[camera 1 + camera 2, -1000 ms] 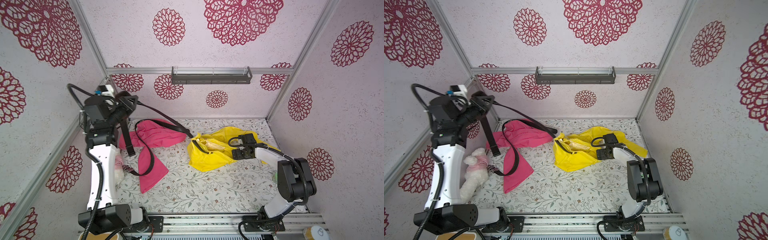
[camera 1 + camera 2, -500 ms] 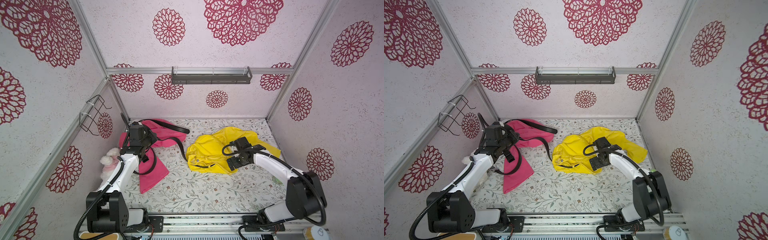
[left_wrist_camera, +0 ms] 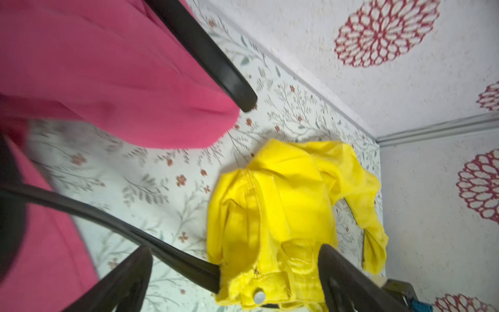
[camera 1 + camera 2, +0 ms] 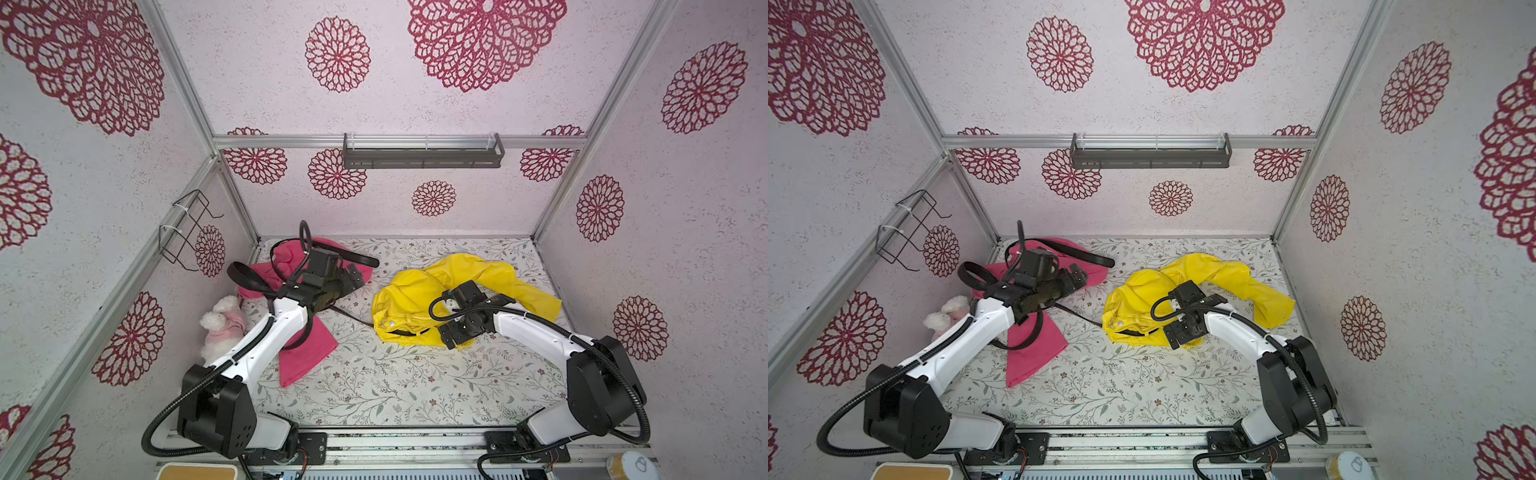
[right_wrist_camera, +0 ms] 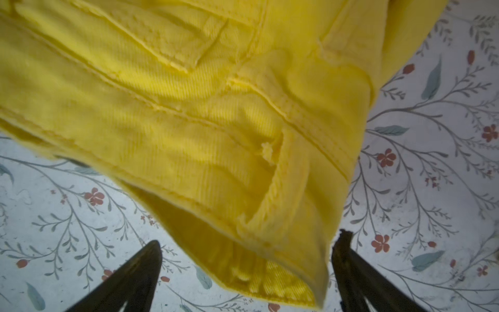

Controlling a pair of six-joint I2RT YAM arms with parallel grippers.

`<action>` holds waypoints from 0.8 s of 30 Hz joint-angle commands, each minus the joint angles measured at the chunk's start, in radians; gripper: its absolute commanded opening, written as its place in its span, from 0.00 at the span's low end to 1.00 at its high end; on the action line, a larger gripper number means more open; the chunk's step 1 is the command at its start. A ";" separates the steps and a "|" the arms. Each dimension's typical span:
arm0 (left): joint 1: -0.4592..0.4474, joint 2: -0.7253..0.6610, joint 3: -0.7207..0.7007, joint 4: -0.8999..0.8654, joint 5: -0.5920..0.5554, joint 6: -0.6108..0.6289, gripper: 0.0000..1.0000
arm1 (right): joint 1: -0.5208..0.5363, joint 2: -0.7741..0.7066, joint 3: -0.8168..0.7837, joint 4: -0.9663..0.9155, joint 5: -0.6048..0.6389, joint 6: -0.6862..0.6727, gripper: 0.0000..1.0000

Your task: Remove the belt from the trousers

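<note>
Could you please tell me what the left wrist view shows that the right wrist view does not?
Only the left wrist view shows the black belt, a pink cloth and the flower-patterned wall. Only the right wrist view shows a belt loop on the yellow trousers close up. Both show the trousers, the floral table cover and open jaws: left gripper, right gripper.

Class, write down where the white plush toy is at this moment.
In both top views the plush toy lies at the floor's left edge by the left wall, beside the pink cloth and the left arm.
</note>
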 commanded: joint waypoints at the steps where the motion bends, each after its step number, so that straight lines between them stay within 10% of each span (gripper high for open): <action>1: -0.029 0.104 -0.005 -0.035 0.040 -0.216 0.97 | 0.000 -0.004 0.032 -0.008 0.030 0.025 0.99; 16: -0.111 0.177 -0.090 0.018 -0.017 -0.555 0.97 | 0.000 -0.084 0.021 -0.018 0.034 0.047 0.99; 24: -0.106 0.272 -0.171 0.085 -0.052 -0.586 0.64 | 0.000 -0.058 0.010 0.053 0.053 0.058 0.99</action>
